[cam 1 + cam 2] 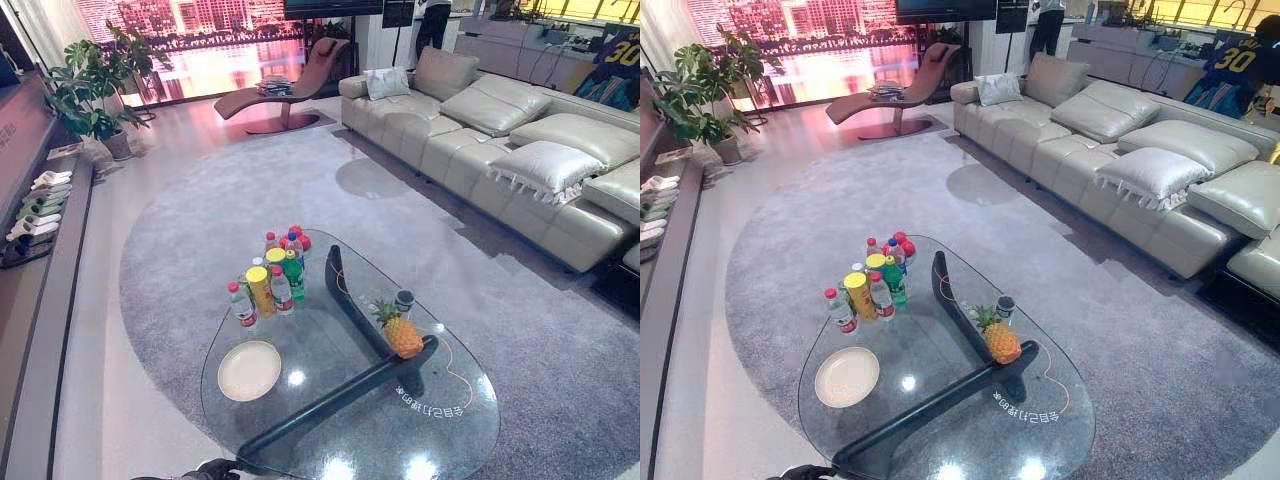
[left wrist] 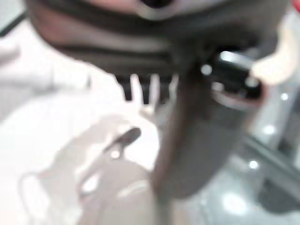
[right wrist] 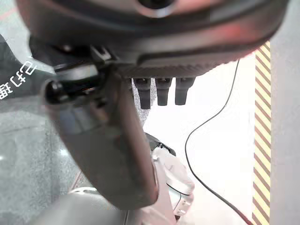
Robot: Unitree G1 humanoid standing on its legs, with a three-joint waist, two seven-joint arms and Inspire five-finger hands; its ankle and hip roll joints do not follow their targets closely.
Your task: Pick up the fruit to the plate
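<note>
A pineapple [image 1: 403, 335] lies on its side on the right part of the glass coffee table [image 1: 460, 420], beside the table's dark base. A round cream plate [image 1: 249, 370] lies bare on the table's left part, about a forearm's length from the fruit. My left hand [image 1: 215, 470] peeks in at the near table edge, well short of both. In the left wrist view the left hand [image 2: 187, 140] hangs with relaxed fingers, holding nothing. The right hand [image 3: 112, 140] hangs the same way beside the table over the floor, with nothing in it.
A cluster of bottles and cans [image 1: 272, 275] stands behind the plate. A small dark cup [image 1: 404, 299] sits just behind the pineapple. The dark table base [image 1: 340, 390] runs under the glass. A grey sofa [image 1: 500, 130] lines the right; a low shelf [image 1: 40, 260] lines the left.
</note>
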